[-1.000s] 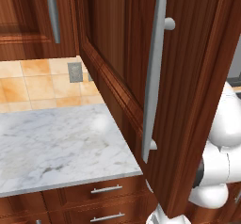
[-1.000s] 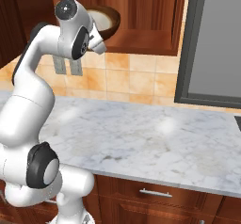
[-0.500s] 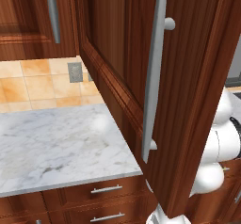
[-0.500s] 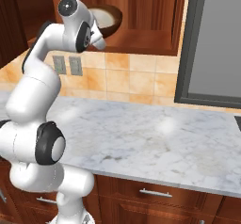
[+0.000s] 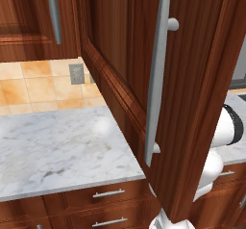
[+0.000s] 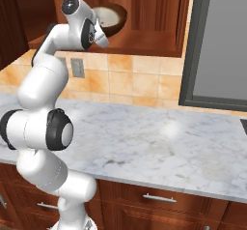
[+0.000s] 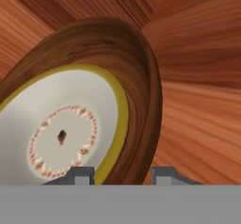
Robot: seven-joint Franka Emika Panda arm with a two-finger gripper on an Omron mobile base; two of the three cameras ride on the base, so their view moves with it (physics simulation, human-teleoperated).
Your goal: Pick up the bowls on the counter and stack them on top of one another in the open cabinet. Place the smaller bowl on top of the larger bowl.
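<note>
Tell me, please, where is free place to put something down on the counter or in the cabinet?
The counter lies bare from the tiled backsplash to its front edge. On the open cabinet shelf, free wood lies right of the bowls; the left is crowded by the arm.

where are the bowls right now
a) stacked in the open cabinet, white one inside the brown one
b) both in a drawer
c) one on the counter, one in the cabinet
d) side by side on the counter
a: the white bowl sits nested inside the brown bowl, which rests on the wooden cabinet shelf above the counter.
</note>
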